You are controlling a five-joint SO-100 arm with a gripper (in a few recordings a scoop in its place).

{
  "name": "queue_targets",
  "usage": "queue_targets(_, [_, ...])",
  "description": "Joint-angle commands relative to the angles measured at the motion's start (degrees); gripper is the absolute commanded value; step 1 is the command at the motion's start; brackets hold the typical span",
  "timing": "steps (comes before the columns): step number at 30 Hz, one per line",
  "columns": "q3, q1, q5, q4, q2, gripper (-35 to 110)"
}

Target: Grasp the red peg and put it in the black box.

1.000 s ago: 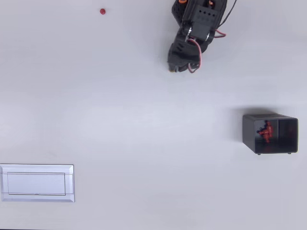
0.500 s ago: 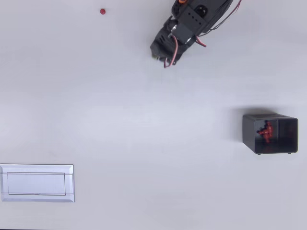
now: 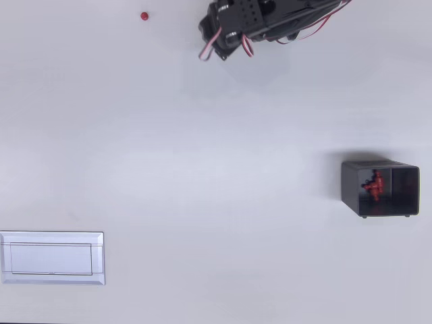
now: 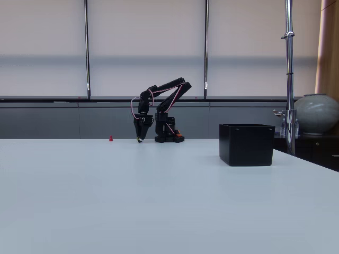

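1. Hanging near the top edge in the overhead view, the pincer (image 3: pixel 204 42) points toward pic-left; in the fixed view its tip (image 4: pixel 139 138) sits just above the worktop (image 4: pixel 159 201), aimed down.
2. Pincer state: can't tell how far apart the jaws are, too small & dark in both views. Nothing seen held betw. them.
3. Red peg (image 3: pixel 144 16) stands alone on the worktop, top-left in the overhead view, well left of the pincer, not touching it. Fixed view: a tiny red dot (image 4: pixel 110 138) to the left of the pincer tip.
4. Black box (image 3: pixel 379 187) sits at the right side in the overhead view, well apart from arm & peg. Red items lie inside, exact kind too small to tell. Fixed view: box (image 4: pixel 247 144) upright, right of the arm base, nearer the camera.
5. White rectangular plate (image 3: pixel 52 258) lies flat at bottom-left in the overhead view, far from everything else.
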Motion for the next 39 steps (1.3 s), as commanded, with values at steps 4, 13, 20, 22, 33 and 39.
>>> queue_targets(4, [0.53,7.47,2.37,-3.60,1.85,4])
queue_targets(13, [0.44,11.95,2.90,-14.41,7.21,5])
queue_targets(20, [-1.14,12.83,0.53,-21.18,8.17,5])
queue_targets(22, [-1.85,12.92,-0.70,-23.38,8.17,5])
queue_targets(33, [-7.03,14.50,-8.35,-37.27,8.26,5])
queue_targets(39, [-7.82,15.64,-13.18,-48.25,12.92,5])
